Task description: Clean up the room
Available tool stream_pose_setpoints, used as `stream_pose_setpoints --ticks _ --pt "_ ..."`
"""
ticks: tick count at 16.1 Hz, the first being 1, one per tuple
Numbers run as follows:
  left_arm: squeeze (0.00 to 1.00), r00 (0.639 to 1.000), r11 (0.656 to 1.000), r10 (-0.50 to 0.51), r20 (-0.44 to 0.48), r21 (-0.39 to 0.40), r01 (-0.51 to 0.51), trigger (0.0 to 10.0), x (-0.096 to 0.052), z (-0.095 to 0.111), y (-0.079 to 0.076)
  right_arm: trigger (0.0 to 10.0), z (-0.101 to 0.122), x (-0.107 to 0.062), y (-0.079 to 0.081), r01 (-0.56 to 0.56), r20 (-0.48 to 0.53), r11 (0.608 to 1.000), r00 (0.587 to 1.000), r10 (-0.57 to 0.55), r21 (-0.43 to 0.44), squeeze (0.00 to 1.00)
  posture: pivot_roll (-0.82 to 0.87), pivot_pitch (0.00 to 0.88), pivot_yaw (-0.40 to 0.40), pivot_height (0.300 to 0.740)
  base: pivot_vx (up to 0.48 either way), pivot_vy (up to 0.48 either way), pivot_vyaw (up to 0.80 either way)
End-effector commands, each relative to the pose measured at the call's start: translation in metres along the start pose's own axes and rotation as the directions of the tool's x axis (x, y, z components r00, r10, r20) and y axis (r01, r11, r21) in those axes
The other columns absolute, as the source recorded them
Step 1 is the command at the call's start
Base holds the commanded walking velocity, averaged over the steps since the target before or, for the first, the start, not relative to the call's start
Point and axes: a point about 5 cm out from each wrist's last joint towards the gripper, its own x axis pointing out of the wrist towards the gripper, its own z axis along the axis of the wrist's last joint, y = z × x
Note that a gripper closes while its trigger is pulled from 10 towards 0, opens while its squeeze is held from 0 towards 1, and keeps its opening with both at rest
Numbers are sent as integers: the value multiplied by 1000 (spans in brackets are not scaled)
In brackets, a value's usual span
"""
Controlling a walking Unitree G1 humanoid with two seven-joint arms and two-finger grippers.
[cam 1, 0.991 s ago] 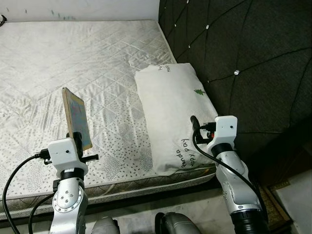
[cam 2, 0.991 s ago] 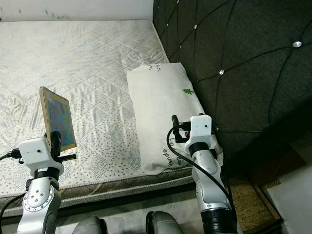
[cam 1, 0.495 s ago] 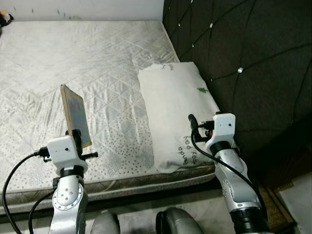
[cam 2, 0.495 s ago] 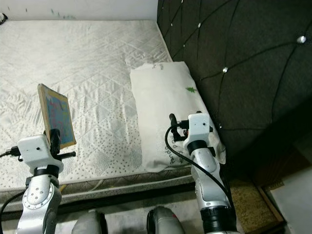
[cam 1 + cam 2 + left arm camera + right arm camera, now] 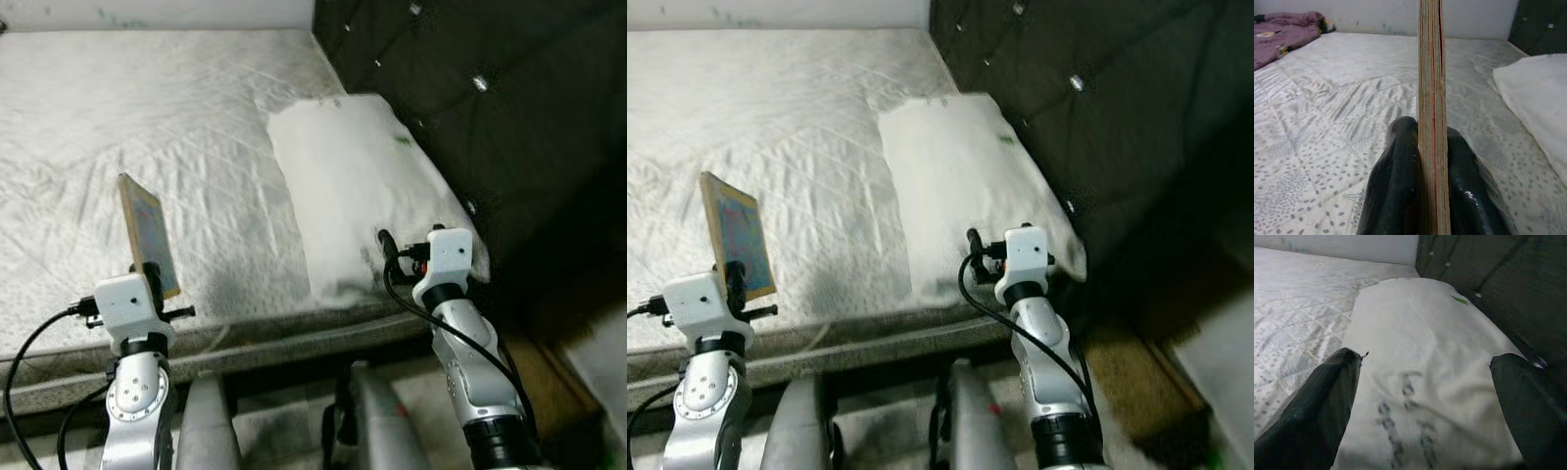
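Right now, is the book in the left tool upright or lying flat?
Upright. The book stands on edge above the mattress, pinched between the left tool's two fingers.

the left gripper (image 5: 1432, 147) is clamped on a thin book (image 5: 1432, 98), seen edge-on and standing upright, one black finger (image 5: 1396, 181) pressed to each of its sides. beyond it lies a bare quilted mattress (image 5: 1342, 88). a white pillow (image 5: 1535, 103) rests on the mattress to one side, and a crumpled purple cloth (image 5: 1283, 36) lies at its far corner by the pale wall (image 5: 1376, 14).
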Motion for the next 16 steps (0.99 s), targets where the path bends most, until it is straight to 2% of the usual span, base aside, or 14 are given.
stream_pose_setpoints --ticks 1,9,16 --pt "0 999 1000 -7 36 -6 8 10000 2 8 -4 10000 0 2 -2 -5 -8 1000 1000 5 -9 0 -40 99 -54 611 0 0 0" --pt "0 999 1000 -5 37 -10 5 10000 2 8 -4 10000 0 3 3 -46 -13 999 999 46 -13 0 -39 104 -58 611 0 0 0" --pt "0 998 999 -31 46 -13 32 10000 1 9 -6 10000 -1 3 3 -51 -13 999 999 51 -11 0 -40 108 -56 611 248 0 0"
